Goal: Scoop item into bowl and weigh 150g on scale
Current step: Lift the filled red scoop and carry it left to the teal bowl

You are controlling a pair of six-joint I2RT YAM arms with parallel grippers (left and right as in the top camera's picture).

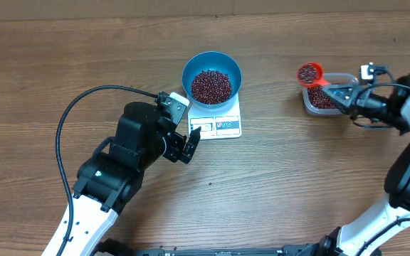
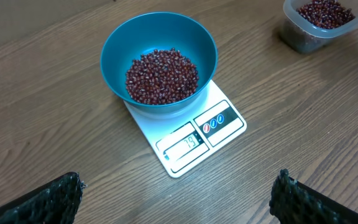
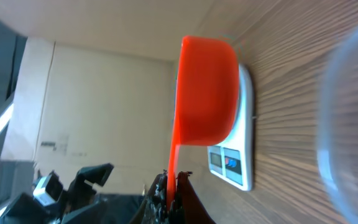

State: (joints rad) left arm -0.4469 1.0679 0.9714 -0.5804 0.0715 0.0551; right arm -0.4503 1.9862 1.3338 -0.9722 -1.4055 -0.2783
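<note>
- Our right gripper point(image 1: 339, 92) is clamped tight on the handle of the orange-red plastic scoop point(image 1: 309, 73). The cup is full, and it hangs over the 10 o'clock corner of the clear plastic tub point(image 2: 300, 41).
- The small dark red beans point(image 1: 211, 87) already form a decent pile in the round bright blue bowl point(image 1: 212, 60). The bowl sits on the flat white rectangular scale point(image 1: 219, 126), at about 9 o'clock from the tub and well apart from it.
- Our left gripper point(image 2: 178, 186) is spread as wide as it goes and holds nothing. It's parked near the scale's 7 o'clock corner, looking at the display.
- Biggest worry: that's a long carry over the bare wooden table point(image 1: 62, 57). Any wobble or wrist roll and we lose beans from the scoop on the way.
- Next worry: overshoot. We can't read the display clearly, so dumping a whole scoop in one go could blow past the target. A slow tilt seems safer.
- The bowl is wider than the scale, so a knock from the scoop on its rim could shove it off-centre or tip it.
- If our left gripper drifts onto the scale, the reading goes bad.
</note>
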